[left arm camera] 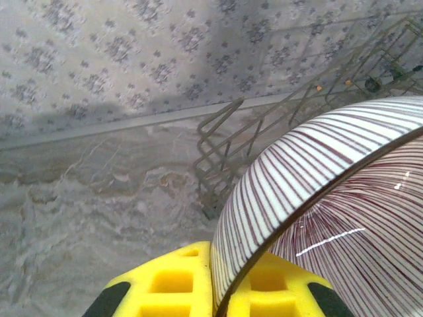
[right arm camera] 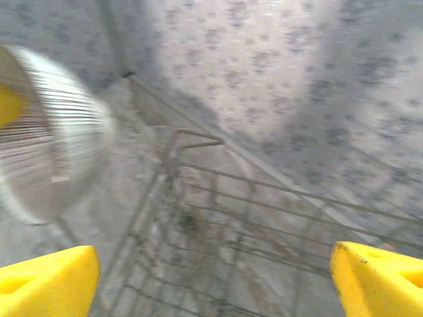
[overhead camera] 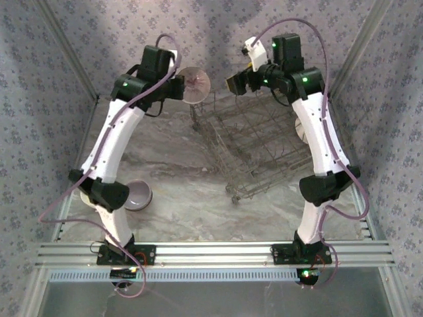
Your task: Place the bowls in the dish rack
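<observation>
Pinching a striped bowl [overhead camera: 195, 84] by its rim, on edge beside the dish rack's [overhead camera: 264, 142] far corner, the left gripper [overhead camera: 182, 87] is likely readying it to hand over to the right gripper [overhead camera: 238, 82], which is hovering wide open over that corner.

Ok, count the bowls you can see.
4: a striped bowl held by the left gripper near the dish rack, a lavender bowl on the table beside the left arm, a cream bowl partly hidden behind that arm, and a white bowl in the rack by the right arm. Others may be hidden.
</observation>
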Tool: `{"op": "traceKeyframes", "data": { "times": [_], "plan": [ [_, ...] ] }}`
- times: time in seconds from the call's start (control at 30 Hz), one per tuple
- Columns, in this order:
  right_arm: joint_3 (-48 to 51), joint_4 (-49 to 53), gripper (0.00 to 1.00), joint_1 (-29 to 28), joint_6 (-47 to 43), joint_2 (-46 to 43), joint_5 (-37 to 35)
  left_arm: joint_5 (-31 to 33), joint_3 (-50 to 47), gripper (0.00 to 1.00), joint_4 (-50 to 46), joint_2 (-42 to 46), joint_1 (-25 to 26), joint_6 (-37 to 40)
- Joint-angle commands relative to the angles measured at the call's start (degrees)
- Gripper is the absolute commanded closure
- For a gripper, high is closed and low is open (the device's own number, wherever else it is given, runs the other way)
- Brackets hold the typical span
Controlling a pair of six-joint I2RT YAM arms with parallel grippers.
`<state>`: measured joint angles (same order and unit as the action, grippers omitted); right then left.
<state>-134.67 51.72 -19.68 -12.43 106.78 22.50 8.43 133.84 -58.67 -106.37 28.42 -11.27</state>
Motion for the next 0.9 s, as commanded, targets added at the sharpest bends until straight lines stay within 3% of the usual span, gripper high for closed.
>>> {"op": "traceKeyframes", "data": {
  "times": [0.0, 0.2, 0.47, 0.6, 0.87],
  "plan": [
    [5.01, -1.74, 0.09, -1.98, 1.28, -3.51, 8.62, 0.95, 6.22, 1.00, 2.59, -3.45, 1.79, 2.46],
    [7.30, -3.15, 0.12, -4.14, 3.55, -3.51, 1.88, 0.06, 16.37, 1.00, -0.29, -9.92, 4.46, 3.06],
    [10.02, -8.67, 0.25, -4.58, 10.57, -2.11, -13.37, -0.56, 16.89, 1.00, -0.18, -11.23, 6.05, 2.06],
    [9.23, -9.69, 0.31, -4.74, 11.59, -0.69, -13.97, -1.05, 16.94, 1.00, -0.13, -11.05, 6.29, 1.60],
    [8.05, -10.45, 0.52, -5.69, 12.16, 0.86, -16.72, -0.74, 16.95, 1.00, 0.03, -11.63, 6.87, 0.38]
  ]
}}
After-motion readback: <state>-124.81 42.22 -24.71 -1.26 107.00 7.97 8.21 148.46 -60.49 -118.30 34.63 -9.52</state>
